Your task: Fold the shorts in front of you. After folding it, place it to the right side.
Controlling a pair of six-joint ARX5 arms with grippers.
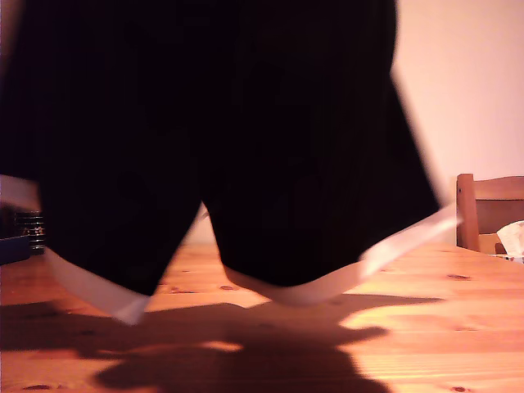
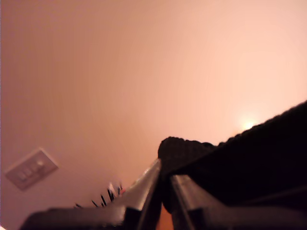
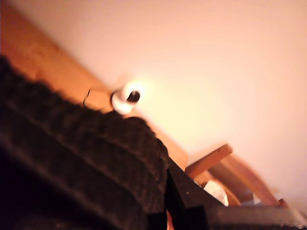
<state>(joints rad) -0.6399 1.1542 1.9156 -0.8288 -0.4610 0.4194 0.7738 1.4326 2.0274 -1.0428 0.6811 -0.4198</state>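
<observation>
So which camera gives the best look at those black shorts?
The exterior view: the shorts hang above the wooden table, both legs showing. Each wrist view shows only a bunched fabric edge pinched by my first gripper or second gripper.

Wooden table, chair, wall switch.

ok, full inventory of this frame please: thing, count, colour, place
black soft-fabric shorts: 1, black with white leg hems, held up above the table, filling most of the exterior view
wooden table: 1, orange-brown pine, under the shorts
wooden chair: 1, brown, exterior view's right edge
wall switch plate: 1, pale, on the wall
my first gripper: 1, dark, shut on the shorts' ribbed edge
my second gripper: 1, dark, fabric at its jaws; closure unclear
</observation>
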